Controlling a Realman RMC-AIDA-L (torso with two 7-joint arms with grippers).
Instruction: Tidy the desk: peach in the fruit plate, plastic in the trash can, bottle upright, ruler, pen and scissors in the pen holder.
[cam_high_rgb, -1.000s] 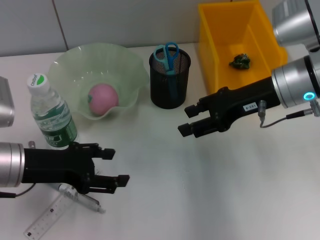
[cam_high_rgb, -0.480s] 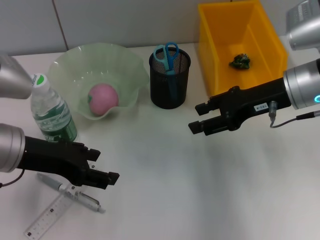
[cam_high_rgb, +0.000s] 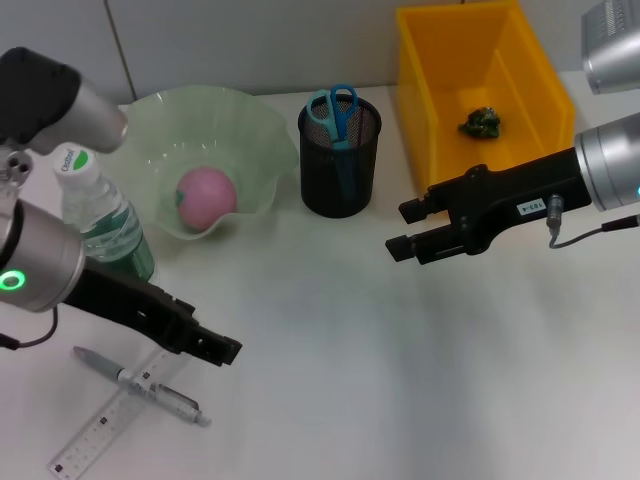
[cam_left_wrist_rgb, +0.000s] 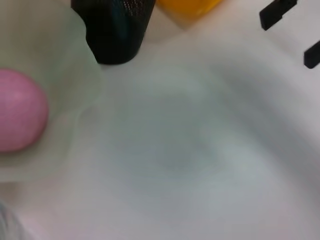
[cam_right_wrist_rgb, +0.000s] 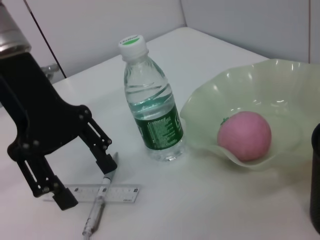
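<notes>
The pink peach (cam_high_rgb: 205, 195) lies in the green fruit plate (cam_high_rgb: 150, 125). Beside it the bottle (cam_high_rgb: 100, 225) stands upright. Blue scissors (cam_high_rgb: 335, 108) stick out of the black mesh pen holder (cam_high_rgb: 340, 165). A crumpled bit of plastic (cam_high_rgb: 481, 122) sits in the yellow trash can (cam_high_rgb: 440, 90). Pen (cam_high_rgb: 140, 385) and ruler (cam_high_rgb: 100, 435) lie crossed on the desk at front left. My left gripper (cam_high_rgb: 208, 345) hovers just right of them; the right wrist view shows this gripper (cam_right_wrist_rgb: 85, 181) open and empty over the ruler (cam_right_wrist_rgb: 100, 192) and pen (cam_right_wrist_rgb: 97, 210). My right gripper (cam_high_rgb: 404, 229) is open and empty, right of the holder.
The left wrist view shows the peach (cam_left_wrist_rgb: 20, 110), the plate's rim (cam_left_wrist_rgb: 75, 60), the holder's base (cam_left_wrist_rgb: 115, 30) and bare white desk. A grey wall runs behind the plate, holder and bin.
The left arm has swung its elbow up and turned its wrist, so the gripper now shows edge-on above the pen and ruler. The right gripper has drawn back to the right.
</notes>
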